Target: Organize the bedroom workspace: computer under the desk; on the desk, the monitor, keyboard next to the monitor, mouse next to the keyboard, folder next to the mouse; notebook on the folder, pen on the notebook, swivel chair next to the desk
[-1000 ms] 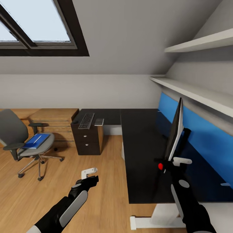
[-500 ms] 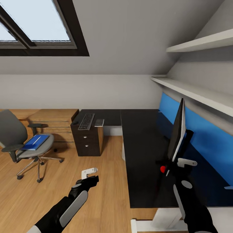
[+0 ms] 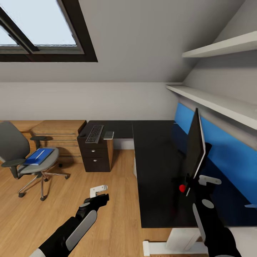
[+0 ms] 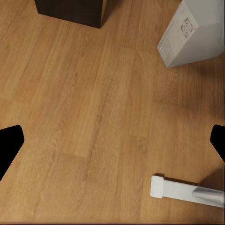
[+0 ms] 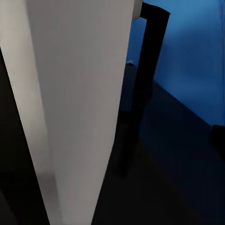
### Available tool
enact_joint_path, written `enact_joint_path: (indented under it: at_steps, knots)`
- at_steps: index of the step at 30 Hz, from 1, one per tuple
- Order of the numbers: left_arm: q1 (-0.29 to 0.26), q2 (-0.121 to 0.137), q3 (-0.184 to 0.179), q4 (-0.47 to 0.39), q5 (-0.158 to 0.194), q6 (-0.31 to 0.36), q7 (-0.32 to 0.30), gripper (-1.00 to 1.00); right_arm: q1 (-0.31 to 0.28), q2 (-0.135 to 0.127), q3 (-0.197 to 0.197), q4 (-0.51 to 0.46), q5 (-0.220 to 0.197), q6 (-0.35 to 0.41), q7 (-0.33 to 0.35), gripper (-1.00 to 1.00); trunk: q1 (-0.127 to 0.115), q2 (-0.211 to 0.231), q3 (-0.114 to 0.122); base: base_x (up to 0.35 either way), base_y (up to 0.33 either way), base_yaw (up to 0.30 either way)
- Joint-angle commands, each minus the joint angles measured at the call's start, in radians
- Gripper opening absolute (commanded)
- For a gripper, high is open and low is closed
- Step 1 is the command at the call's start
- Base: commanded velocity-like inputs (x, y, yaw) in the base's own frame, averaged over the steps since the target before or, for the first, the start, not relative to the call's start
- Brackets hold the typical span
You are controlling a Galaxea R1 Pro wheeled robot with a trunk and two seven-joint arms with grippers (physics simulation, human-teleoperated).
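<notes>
Change: since a second ago the monitor (image 3: 195,144) and the right gripper (image 3: 192,182) at its lower corner have moved together a little toward the blue wall panel (image 3: 228,157) and nearer the robot; the screen now reads slightly more upright. The chair and keyboard sit almost where they did in the picture, so this is mostly the arm's move and little of the camera's.
Right gripper: open at the monitor's lower corner beside the red dot (image 3: 182,187), as far as the head view shows; the right wrist view has the pale edge of the screen (image 5: 75,103) running close past the camera.
Left gripper (image 3: 101,194): released, its fingers spread over bare wood floor (image 4: 93,117), holding nothing; the left wrist view also catches the computer (image 4: 192,33) standing on the floor by the white desk foot (image 4: 185,191).
Monitor: over the long black desk (image 3: 157,171), edge-on to the head camera; whether its base rests on the top I cannot tell.
Keyboard (image 3: 95,133): on the far wing of the desk, above the drawers, well apart from the monitor.
Swivel chair (image 3: 25,157): out on the floor, apart from the desk, with the blue folder (image 3: 38,156) on its seat and a thin white pen (image 3: 40,154) lying on it.
Step in hand: settling the monitor on the desk, I judge.
Next move: likely set the base flat, check it stands, then draw the arm clear without tipping the screen.
</notes>
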Motion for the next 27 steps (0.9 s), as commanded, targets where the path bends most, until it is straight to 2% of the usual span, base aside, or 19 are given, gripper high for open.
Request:
enact_joint_path:
  at_steps: [1, 7, 13, 27]
  knots:
    - [-0.001, 0.001, -0.003, -0.002, 0.005, 0.002, 0.008, 1.00, -0.001, 0.000, -0.001, -0.002, 0.011, 0.009, -0.003, 1.00, 0.000, -0.002, -0.002, -0.144, -0.220, 0.000]
    - [-0.001, 0.001, -0.003, -0.002, 0.005, 0.002, 0.008, 1.00, 0.000, 0.000, -0.001, -0.002, 0.010, 0.009, -0.003, 1.00, 0.000, -0.002, -0.002, -0.095, -0.287, 0.000]
    - [-0.001, 0.002, -0.002, -0.002, 0.005, 0.001, 0.009, 1.00, -0.001, 0.000, -0.001, -0.002, 0.010, 0.009, -0.003, 1.00, 0.000, -0.002, -0.002, 0.040, -0.294, 0.000]
    - [-0.001, 0.001, -0.003, -0.002, 0.007, 0.002, 0.009, 1.00, -0.001, 0.000, -0.001, -0.002, 0.009, 0.009, -0.003, 1.00, 0.000, -0.002, -0.002, 0.008, -0.040, 0.000]
